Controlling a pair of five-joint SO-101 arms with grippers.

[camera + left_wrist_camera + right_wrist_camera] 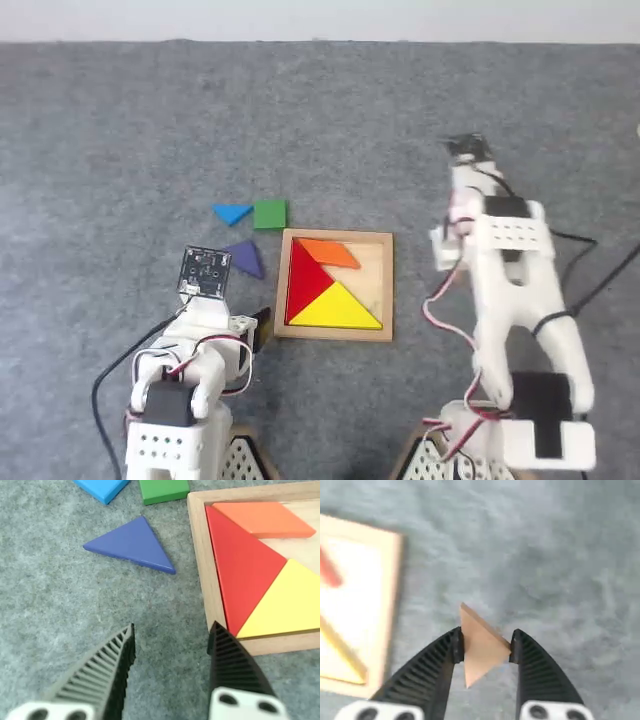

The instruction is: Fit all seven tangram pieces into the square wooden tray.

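One tan triangle [479,652] sits pinched in the right pincer [486,641], apparently held above the desk [120,120] for carrying to the wooden tray [204,555]. The left pincer [173,629] gapes wide beside the tray's corner. Just ahead lies the indigo triangle [132,542], probably its target, with the green square [162,489] and blue triangle [102,486] beyond.

Light is bright, diffuse, from overhead. High view: the right arm [515,235] has white shells running near clipping, same for the pale strip along the far edge. The grey mat [120,130] is lit evenly, shadows soft and short. Left wrist view: thin dark line under the blue triangle [131,544] and along the tray [200,555] inner wall. Right wrist view: tray looks washed out; tan triangle [480,650] between the right gripper [485,639] fingers is evenly lit.
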